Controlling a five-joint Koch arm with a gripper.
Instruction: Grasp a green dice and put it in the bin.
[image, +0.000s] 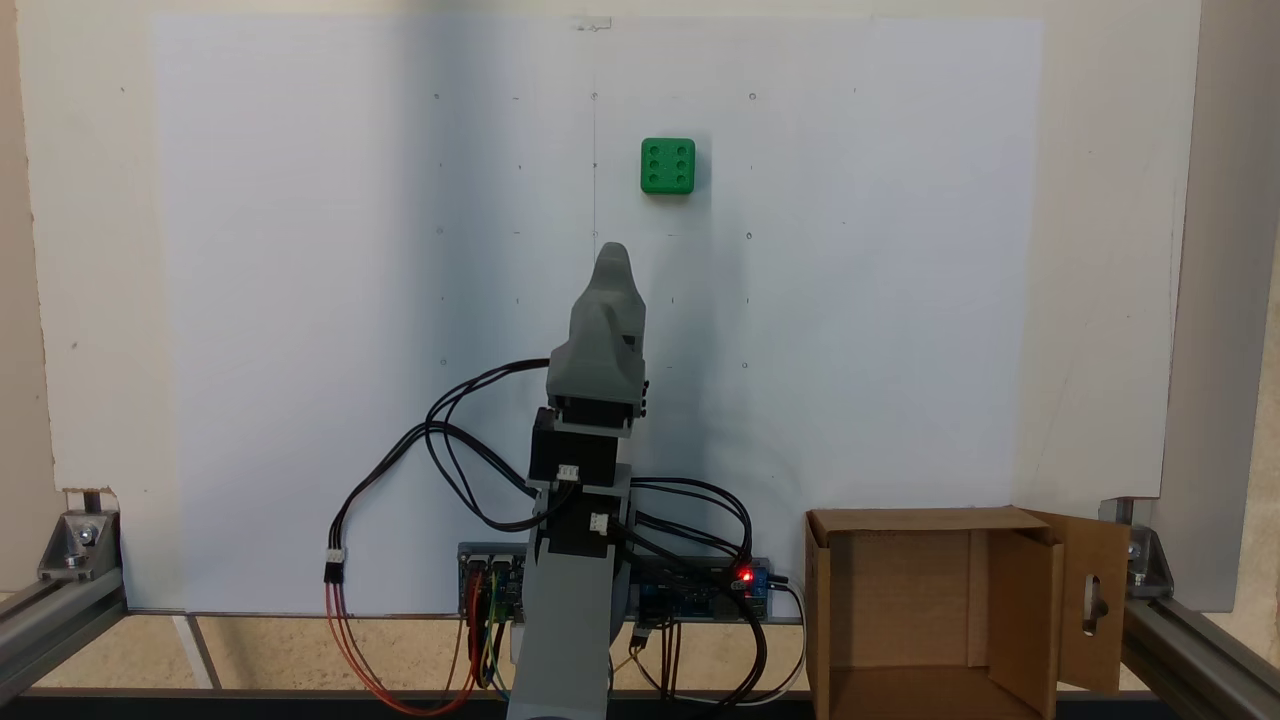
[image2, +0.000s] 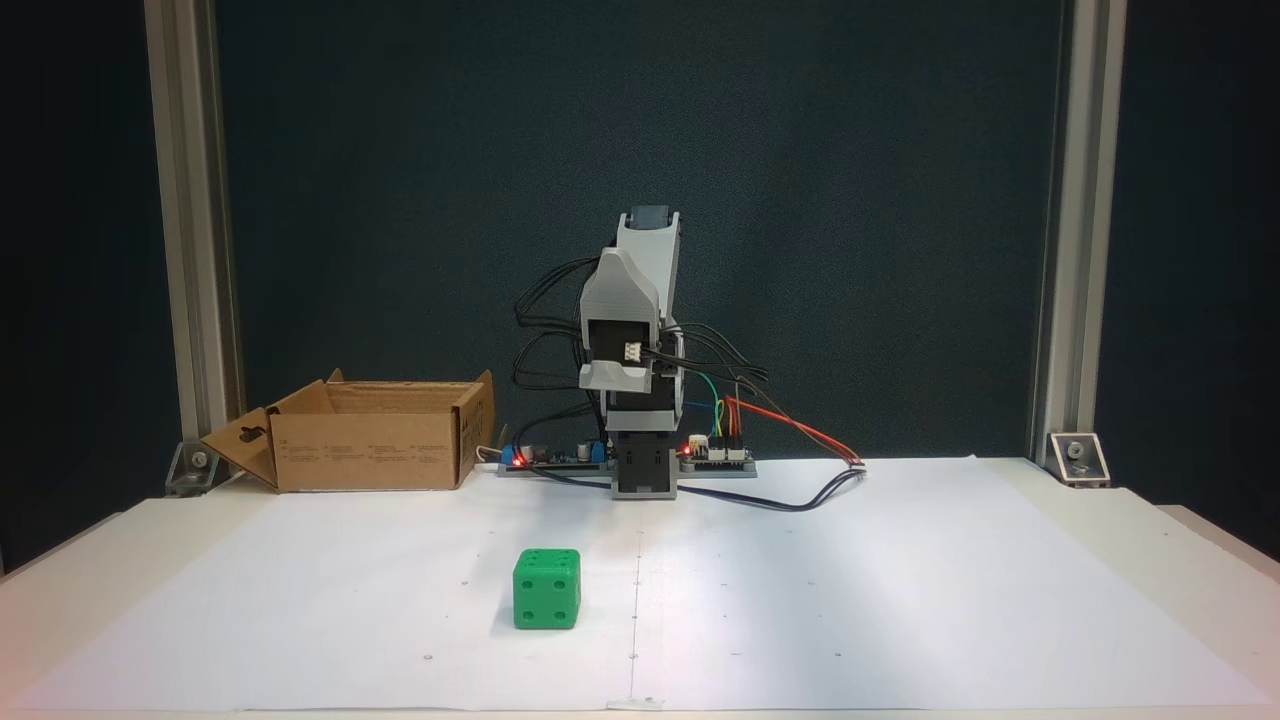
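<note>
With the claw (image: 612, 252) folded up and its gap impossible to judge, a misaligned reach could nudge the green dice (image: 668, 166) off across the tabletop (image2: 900, 600), further from the bin (image: 930, 610).

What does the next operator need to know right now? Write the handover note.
Gripper: folded back over the base, holding nothing; the jaws line up one behind the other, so open or shut cannot be told.
Green dice: alone on the white paper, out in front of the arm, six pips up, untouched.
Bin: open cardboard box beside the arm's base; nothing seen in the part of its inside that shows.
Done: nothing yet.
Left: reach out, grasp the dice, carry it to the bin, drop it in.
</note>
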